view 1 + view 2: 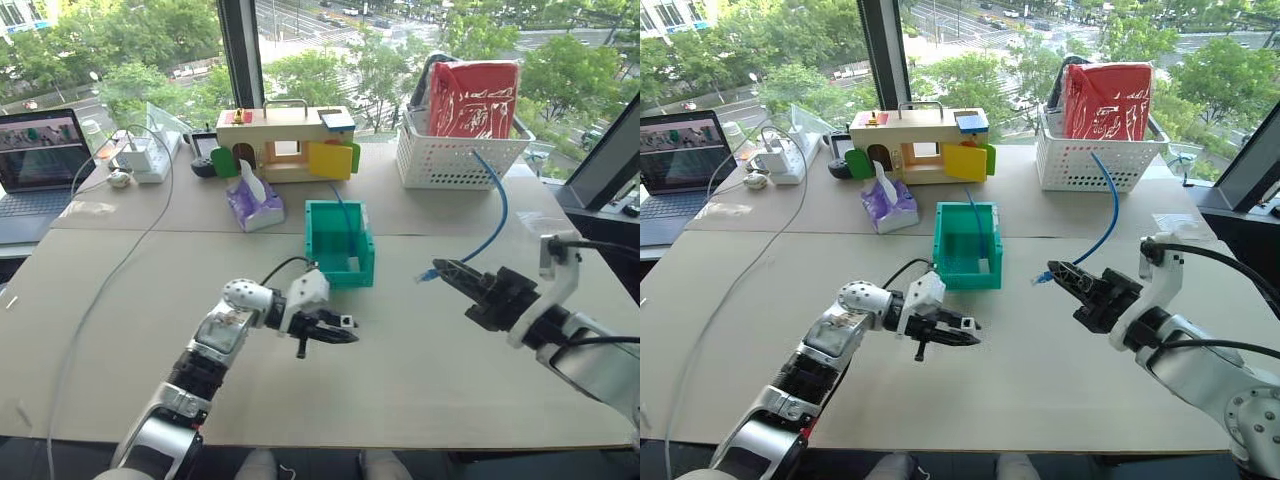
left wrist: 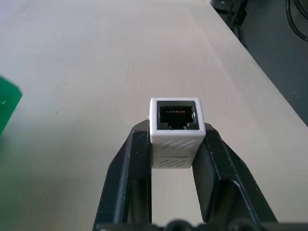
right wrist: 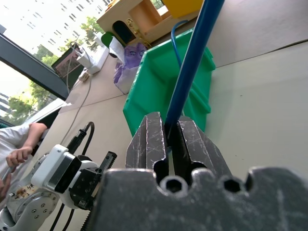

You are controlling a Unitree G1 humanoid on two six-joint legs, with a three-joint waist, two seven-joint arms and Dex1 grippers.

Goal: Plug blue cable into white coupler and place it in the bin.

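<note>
My left gripper (image 1: 350, 331) is shut on the white coupler (image 2: 174, 130) and holds it above the table in front of the bin (image 1: 316, 238). The coupler's dark socket faces toward the wrist camera. My right gripper (image 1: 443, 267) is shut on the blue cable (image 1: 499, 212) just behind its clear plug (image 1: 427, 273), which points left toward the coupler across a gap. The cable arcs up and back from the fingers toward the white basket. The teal bin stands upright at mid-table, with a thin blue strand (image 1: 980, 228) inside it.
A white lattice basket (image 1: 455, 160) with a red bag stands at the back right. A wooden toy house (image 1: 285, 140) and a purple tissue pack (image 1: 252, 205) sit behind the bin. A laptop (image 1: 40, 160), a power strip (image 1: 150, 155) and a long grey cord (image 1: 110, 270) lie left. A person (image 3: 14, 144) sits at the table's left.
</note>
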